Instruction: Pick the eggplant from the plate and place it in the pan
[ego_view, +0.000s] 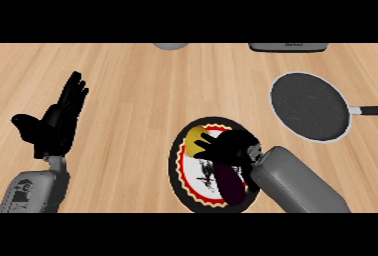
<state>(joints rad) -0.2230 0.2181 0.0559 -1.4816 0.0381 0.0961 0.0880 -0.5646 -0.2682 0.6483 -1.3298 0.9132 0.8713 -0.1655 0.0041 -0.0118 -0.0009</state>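
You'll see the dark purple eggplant (229, 186) lying lengthwise on the black-rimmed plate (179, 150), its upper end hidden under the right hand (235, 146). The empty, dark round pan (308, 106) sits up-right, well apart.

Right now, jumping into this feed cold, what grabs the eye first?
The right hand sits low over the patterned plate at lower centre, fingers spread above the dark eggplant. The grey pan lies up right with nothing in it; the left hand rests open at the left.
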